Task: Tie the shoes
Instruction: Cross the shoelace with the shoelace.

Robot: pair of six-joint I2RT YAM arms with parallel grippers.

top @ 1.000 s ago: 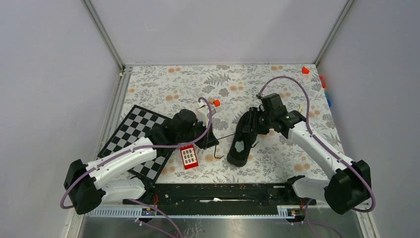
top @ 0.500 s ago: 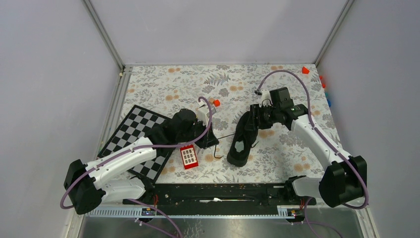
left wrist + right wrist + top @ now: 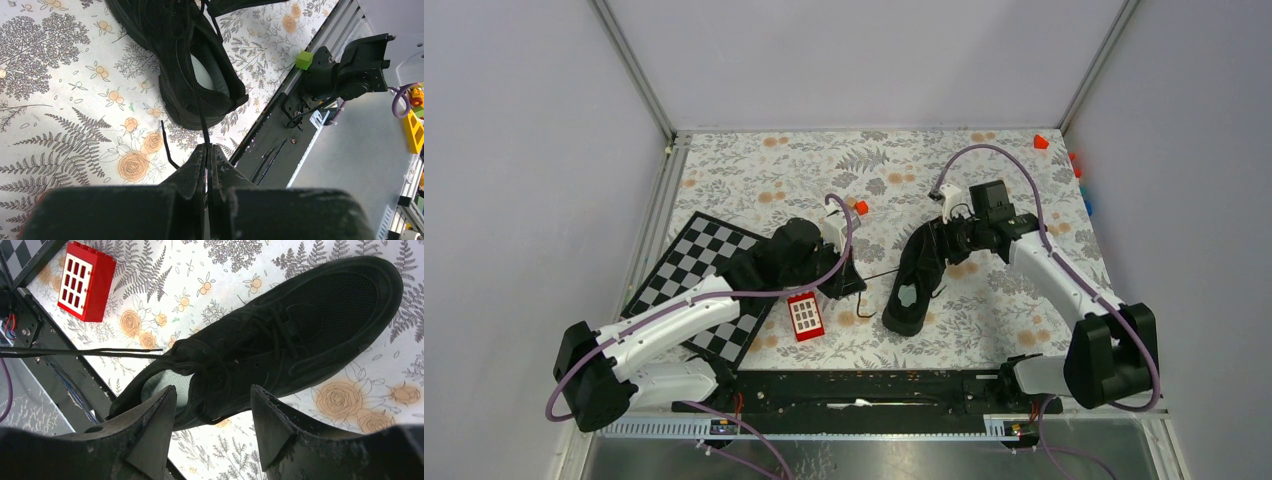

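Left gripper (image 3: 206,150) pressed together, pinching lace (image 3: 201,115). Lace runs taut from its tips to shoe (image 3: 185,65), which lies on its sole just ahead. Right gripper (image 3: 212,390) spread, holding nothing, hanging over shoe's collar, toe beyond its right finger. Red block (image 3: 806,316) near left gripper.

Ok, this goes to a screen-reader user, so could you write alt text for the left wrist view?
The left gripper is shut on a thin black lace that runs straight up to a black sneaker lying on a floral tablecloth. A small green block sits off to the right.
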